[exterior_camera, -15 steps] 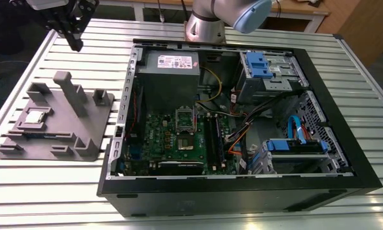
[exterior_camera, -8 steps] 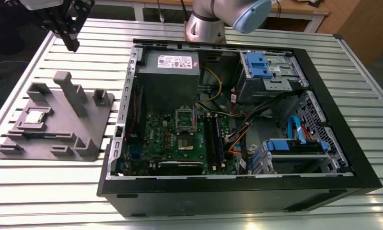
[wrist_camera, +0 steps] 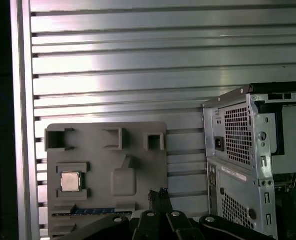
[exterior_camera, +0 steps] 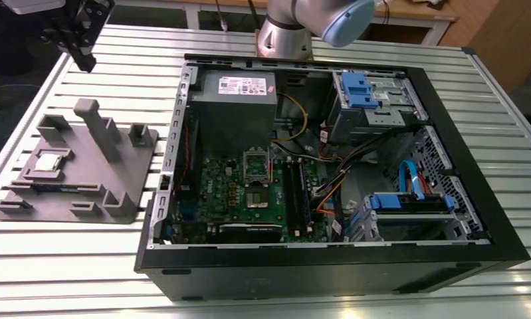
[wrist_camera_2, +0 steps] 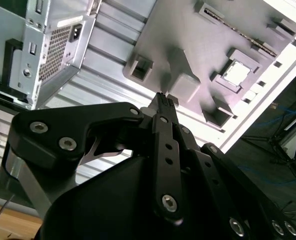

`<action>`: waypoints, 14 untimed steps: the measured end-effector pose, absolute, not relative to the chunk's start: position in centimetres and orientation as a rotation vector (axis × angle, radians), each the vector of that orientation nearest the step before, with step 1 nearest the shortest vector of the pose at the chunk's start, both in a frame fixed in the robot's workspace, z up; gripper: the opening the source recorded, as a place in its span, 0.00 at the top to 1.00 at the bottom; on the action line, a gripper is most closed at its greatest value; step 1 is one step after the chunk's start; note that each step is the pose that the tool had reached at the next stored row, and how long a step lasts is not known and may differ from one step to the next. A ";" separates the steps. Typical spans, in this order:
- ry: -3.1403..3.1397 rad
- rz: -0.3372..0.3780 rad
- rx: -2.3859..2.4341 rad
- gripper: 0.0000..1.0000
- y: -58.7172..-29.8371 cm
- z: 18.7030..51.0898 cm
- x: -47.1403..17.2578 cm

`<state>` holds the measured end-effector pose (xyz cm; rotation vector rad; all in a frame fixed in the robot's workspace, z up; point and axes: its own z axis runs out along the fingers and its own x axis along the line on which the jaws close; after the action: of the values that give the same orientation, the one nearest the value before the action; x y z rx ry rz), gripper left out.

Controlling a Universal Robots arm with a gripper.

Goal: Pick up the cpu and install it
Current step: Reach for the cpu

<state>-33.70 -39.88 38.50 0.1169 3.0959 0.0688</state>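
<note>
The cpu (exterior_camera: 52, 161) is a small square chip with a silvery top, lying flat in a recess of the grey holder plate (exterior_camera: 114, 193) at the exterior view's left. It also appears as the cpu (wrist_camera_2: 236, 73) in the second wrist view and the cpu (wrist_camera: 70, 181) in the first wrist view. My gripper (exterior_camera: 86, 63) hangs high above the table beyond the plate's far end, well clear of the chip. Both wrist views show my gripper (wrist_camera_2: 162, 96) (wrist_camera: 159, 192) shut, its black fingers pressed together with nothing between them.
An open computer case (exterior_camera: 478, 226) lies on the slatted metal table (exterior_camera: 70, 266), with the green motherboard and its socket (exterior_camera: 256, 166) exposed. A grey power supply (exterior_camera: 234, 93) and blue drive bays (exterior_camera: 363, 90) sit inside. The holder plate has upright posts (exterior_camera: 92, 123).
</note>
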 end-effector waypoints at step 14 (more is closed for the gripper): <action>3.095 0.069 0.117 0.90 -39.9 38.3 -37.2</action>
<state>-37.21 -39.88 38.28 0.1168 3.0945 0.0689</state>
